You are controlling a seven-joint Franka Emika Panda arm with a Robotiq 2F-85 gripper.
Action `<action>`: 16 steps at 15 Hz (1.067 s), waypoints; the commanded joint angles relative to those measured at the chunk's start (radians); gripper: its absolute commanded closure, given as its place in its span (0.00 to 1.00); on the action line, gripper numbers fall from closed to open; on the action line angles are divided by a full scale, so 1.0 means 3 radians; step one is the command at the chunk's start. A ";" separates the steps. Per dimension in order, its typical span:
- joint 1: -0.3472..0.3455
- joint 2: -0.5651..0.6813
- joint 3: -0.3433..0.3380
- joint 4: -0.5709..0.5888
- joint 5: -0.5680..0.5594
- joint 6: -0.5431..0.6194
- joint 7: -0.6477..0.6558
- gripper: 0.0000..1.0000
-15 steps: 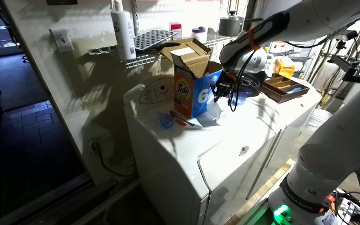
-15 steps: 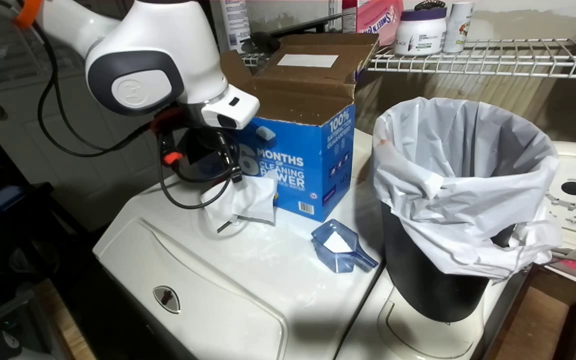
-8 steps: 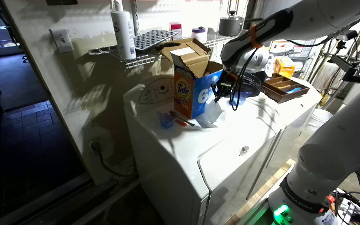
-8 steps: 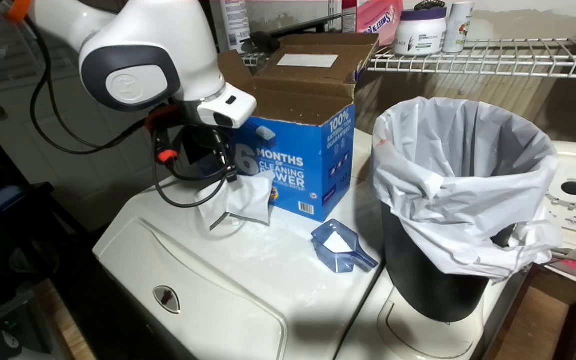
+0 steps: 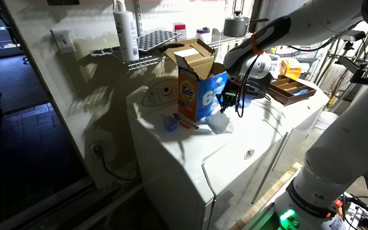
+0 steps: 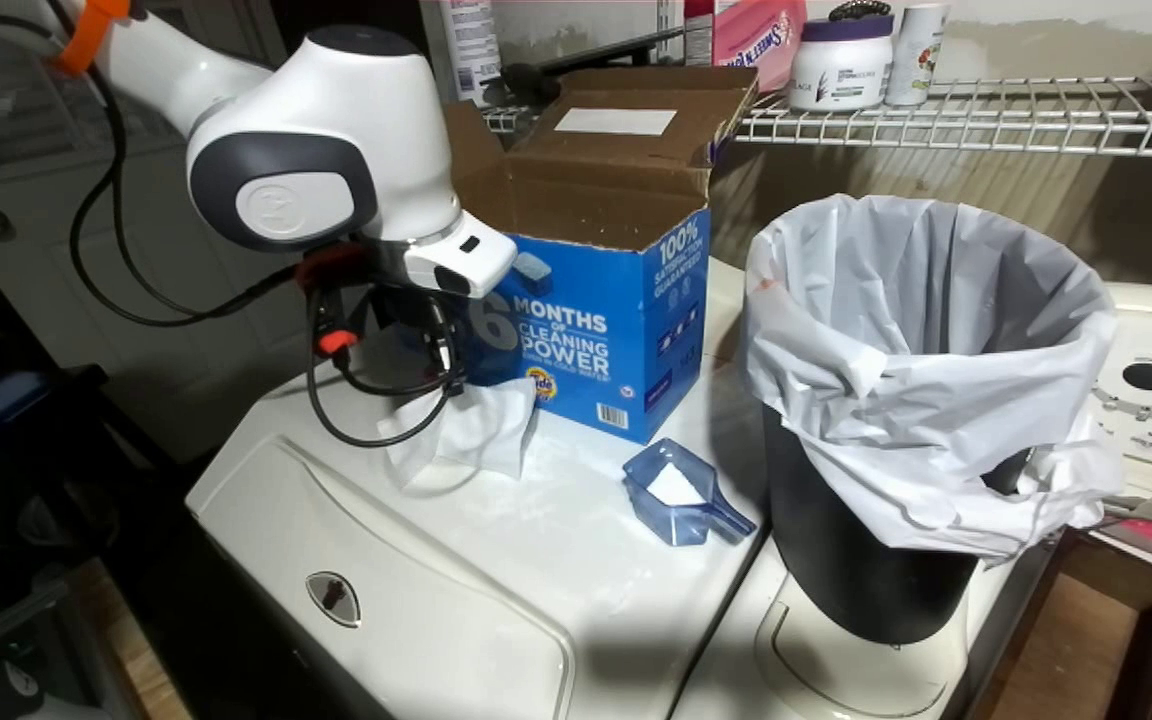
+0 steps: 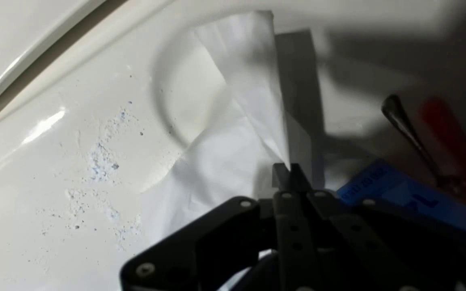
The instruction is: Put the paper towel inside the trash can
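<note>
My gripper (image 7: pixel 290 167) is shut on an upper edge of the white paper towel (image 7: pixel 253 76), pinched between its fingertips. The towel hangs spread out low over the white machine top, and I cannot tell if its lower edges touch. In both exterior views the towel (image 5: pixel 218 123) (image 6: pixel 496 425) is below the gripper, in front of the blue box face. The trash can (image 6: pixel 866 560) is a black bin with a wide whitish liner over its rim, standing upright to the right in an exterior view. It is apart from the gripper.
The open Tide box (image 6: pixel 586 320) stands beside the gripper. A blue scoop with white content (image 6: pixel 676 490) lies between box and bin. Another blue scoop (image 5: pixel 170 123) and utensils (image 5: pixel 185 121) lie at the box's far side. A wooden tray (image 5: pixel 291 89) and a wire shelf (image 6: pixel 986 130) are nearby.
The gripper has moved down with the towel still in its fingers. The towel hangs lower and more toward the machine's front edge. The box, scoops and bin have not moved.
</note>
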State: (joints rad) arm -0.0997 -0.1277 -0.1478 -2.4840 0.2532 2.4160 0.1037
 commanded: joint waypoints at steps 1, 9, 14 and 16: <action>-0.0005 0.0177 0.0007 0.0078 0.0101 0.0035 -0.0143 1.00; -0.0041 0.0381 0.0017 0.0106 -0.0042 0.0090 -0.0153 0.57; -0.0043 0.0437 0.0024 0.0114 -0.0102 0.0124 -0.0137 0.22; -0.0034 0.0461 0.0034 0.0107 -0.0107 0.0146 -0.0124 0.08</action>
State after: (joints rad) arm -0.1036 -0.0156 -0.1475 -2.4686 0.2404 2.4465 0.0702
